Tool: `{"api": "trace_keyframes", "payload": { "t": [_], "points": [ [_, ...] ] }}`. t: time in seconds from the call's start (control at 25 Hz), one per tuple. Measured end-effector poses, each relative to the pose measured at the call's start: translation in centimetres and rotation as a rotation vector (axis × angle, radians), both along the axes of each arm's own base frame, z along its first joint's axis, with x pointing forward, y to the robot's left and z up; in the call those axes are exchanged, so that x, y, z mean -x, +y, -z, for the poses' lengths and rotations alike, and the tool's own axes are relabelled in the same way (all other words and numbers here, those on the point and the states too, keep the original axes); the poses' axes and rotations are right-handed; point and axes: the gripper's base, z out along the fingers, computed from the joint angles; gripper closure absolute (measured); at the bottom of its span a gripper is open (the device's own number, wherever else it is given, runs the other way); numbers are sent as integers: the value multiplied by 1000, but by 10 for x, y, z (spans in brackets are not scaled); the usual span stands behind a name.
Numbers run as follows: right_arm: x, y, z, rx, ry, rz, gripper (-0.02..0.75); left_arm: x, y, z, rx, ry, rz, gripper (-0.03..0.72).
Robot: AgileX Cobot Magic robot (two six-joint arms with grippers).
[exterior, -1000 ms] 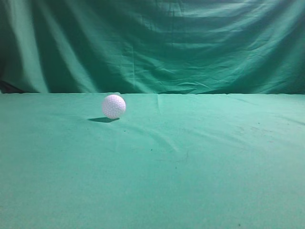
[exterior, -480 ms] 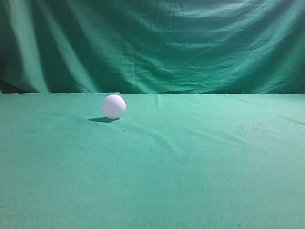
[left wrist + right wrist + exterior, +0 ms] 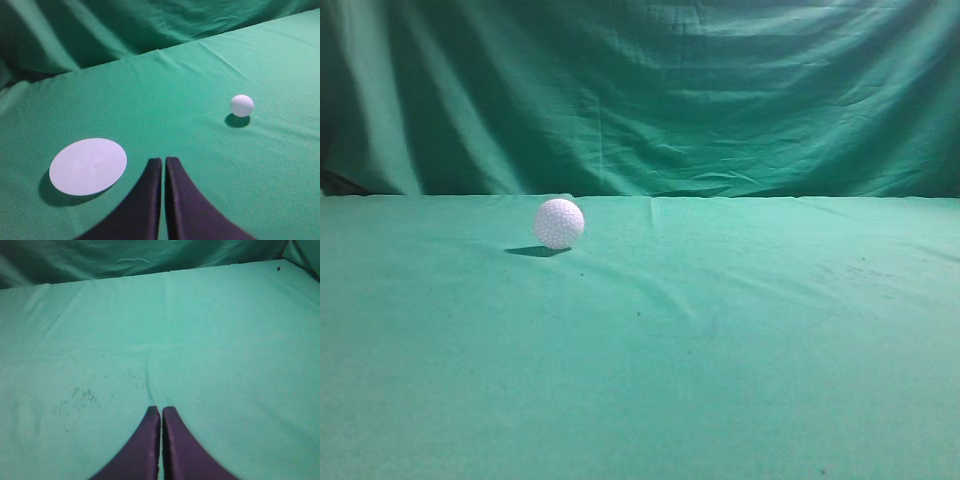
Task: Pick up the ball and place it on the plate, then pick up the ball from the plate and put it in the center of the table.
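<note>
1. The plate [image 3: 88,166] lay on the desk [image 3: 165,100] just left of the left pincer [image 3: 164,165].
2. The ball [image 3: 242,105] rested ahead-right, ungrasped.
3. Both pincers, the right pincer [image 3: 161,412] too, were closed, empty; probably the first pick, needing opening and reaching.

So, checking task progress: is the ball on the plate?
No. The golf ball rests on the table, apart from the empty plate.

A draped, folded green curtain [image 3: 640,95] hangs as a backdrop, and faint dark specks [image 3: 82,397] mark the cloth.
</note>
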Motion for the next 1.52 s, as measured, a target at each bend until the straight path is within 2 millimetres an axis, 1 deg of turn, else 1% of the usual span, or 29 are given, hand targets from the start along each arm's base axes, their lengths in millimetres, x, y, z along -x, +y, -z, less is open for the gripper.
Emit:
{"api": "trace_keyframes", "payload": {
  "t": [0.24, 0.76, 1.0, 1.52],
  "points": [
    [0, 0, 1, 0, 4, 0, 738, -11, 3, 31, 80, 29, -92, 688],
    [0, 0, 1, 0, 4, 0, 738, -19, 6, 75, 69, 122, -133, 688],
    [0, 0, 1, 0, 4, 0, 738, -21, 14, 75, 131, 108, -242, 688],
    [0, 0, 1, 0, 4, 0, 738, -21, 15, 75, 113, 102, -247, 688]
  ]
}}
